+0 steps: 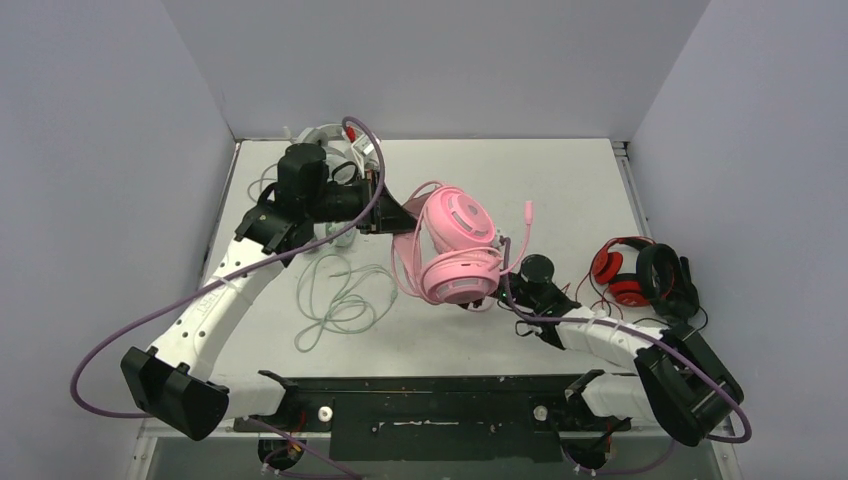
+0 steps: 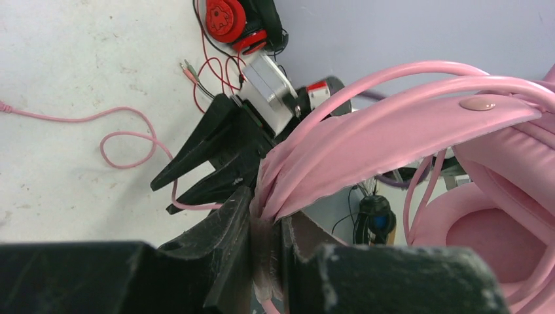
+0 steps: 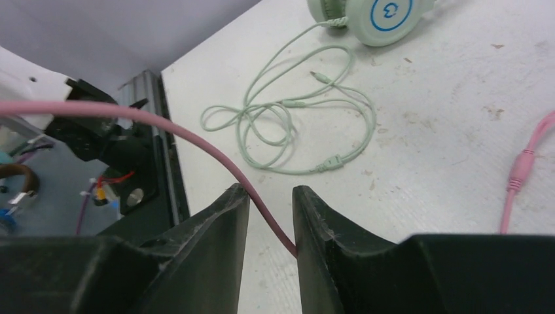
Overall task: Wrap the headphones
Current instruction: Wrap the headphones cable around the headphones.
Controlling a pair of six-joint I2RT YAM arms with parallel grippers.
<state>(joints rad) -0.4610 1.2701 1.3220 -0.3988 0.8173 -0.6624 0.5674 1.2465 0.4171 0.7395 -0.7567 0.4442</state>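
Note:
The pink headphones (image 1: 455, 245) are held off the table between the two arms. My left gripper (image 1: 403, 216) is shut on their padded headband (image 2: 393, 131), seen close up in the left wrist view (image 2: 268, 219). My right gripper (image 1: 487, 298) is open just below the cups, and the pink cable (image 3: 196, 140) runs loose through the gap between its jaws (image 3: 270, 196). The mint green headphones (image 3: 373, 16) lie flat with their cable (image 1: 335, 295) in loose loops. The pale grey-white headphones (image 1: 325, 138) sit at the back left, partly hidden by my left arm.
A red and black headset (image 1: 640, 272) with a thin red cable lies at the right, beside my right arm. More pink cable (image 2: 124, 137) trails over the table. Grey walls close in the table on three sides. A black rail (image 1: 420, 385) runs along the near edge.

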